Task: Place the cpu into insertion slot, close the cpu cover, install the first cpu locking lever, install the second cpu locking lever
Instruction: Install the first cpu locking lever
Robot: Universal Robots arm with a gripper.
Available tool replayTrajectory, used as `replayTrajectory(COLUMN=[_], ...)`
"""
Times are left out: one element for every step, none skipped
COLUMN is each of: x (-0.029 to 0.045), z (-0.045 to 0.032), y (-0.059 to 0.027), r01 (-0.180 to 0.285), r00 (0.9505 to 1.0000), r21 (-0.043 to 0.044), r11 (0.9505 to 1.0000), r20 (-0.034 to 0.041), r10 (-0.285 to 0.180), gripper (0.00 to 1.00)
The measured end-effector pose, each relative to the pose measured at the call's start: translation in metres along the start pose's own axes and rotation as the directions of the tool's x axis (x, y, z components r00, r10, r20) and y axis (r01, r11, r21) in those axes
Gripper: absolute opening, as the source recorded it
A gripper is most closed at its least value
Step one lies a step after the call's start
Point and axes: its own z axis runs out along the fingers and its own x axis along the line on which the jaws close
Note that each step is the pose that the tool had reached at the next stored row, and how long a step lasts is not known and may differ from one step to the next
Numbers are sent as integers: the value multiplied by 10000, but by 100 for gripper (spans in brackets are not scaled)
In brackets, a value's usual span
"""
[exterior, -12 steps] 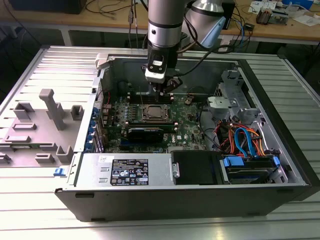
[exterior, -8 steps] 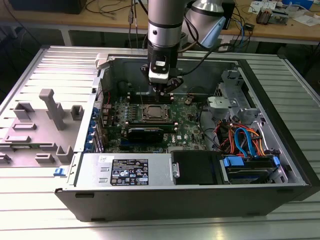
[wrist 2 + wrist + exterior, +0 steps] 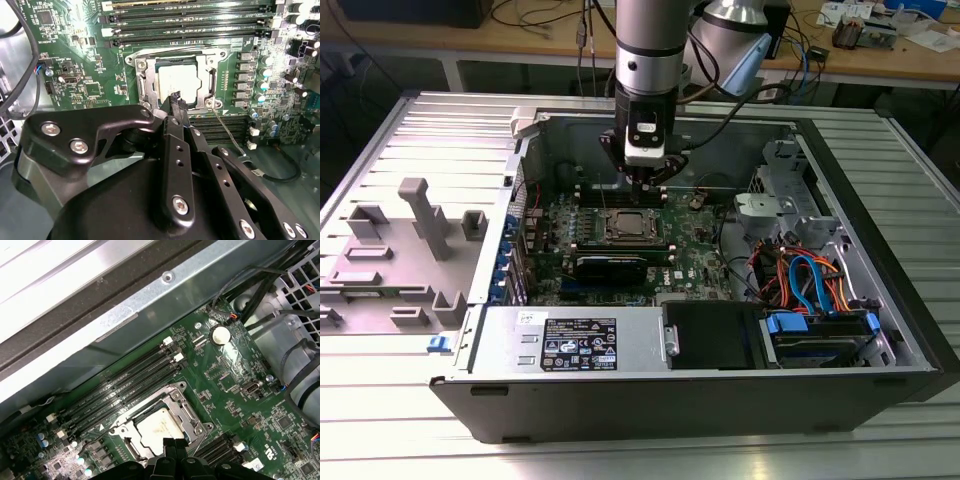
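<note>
The cpu [image 3: 177, 79] lies flat in the insertion slot [image 3: 141, 64] on the green motherboard, its silver top showing. The cpu cover [image 3: 214, 80] lies down around it as a metal frame. A thin locking lever [image 3: 226, 134] sticks out from one socket corner, away from the frame. My gripper [image 3: 176, 98] hangs just above the socket's edge, its black fingers together and nothing between them. In the first wrist view the cpu [image 3: 156, 428] sits right beyond my gripper [image 3: 173, 444]. In the exterior view my gripper [image 3: 646, 182] hovers over the socket [image 3: 628, 226].
Long black memory slots [image 3: 190, 22] run beside the socket. A black graphics card [image 3: 610, 266] sits in front of it. The case wall [image 3: 150, 300] stands close behind the board. Drive bays with blue and orange cables [image 3: 810, 285] fill the exterior view's right.
</note>
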Motion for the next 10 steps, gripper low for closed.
replayTrajectory(x=[0, 0, 0, 0, 0, 0, 0, 0, 0, 0], z=[0, 0, 0, 0, 0, 0, 0, 0, 0, 0], y=[0, 0, 0, 0, 0, 0, 0, 0, 0, 0], r01=[5, 15, 21, 27, 30, 37, 43, 47, 50, 57], r00=[10000, 10000, 10000, 10000, 10000, 10000, 10000, 10000, 10000, 10000], r21=[0, 0, 0, 0, 0, -1, -1, -1, -1, -1], r11=[10000, 10000, 10000, 10000, 10000, 10000, 10000, 10000, 10000, 10000], r20=[0, 0, 0, 0, 0, 0, 0, 1, 1, 1], r10=[-5, -15, -21, -27, -30, -37, -43, -47, -50, -57], gripper=[11, 11, 11, 11, 11, 11, 11, 11, 11, 11])
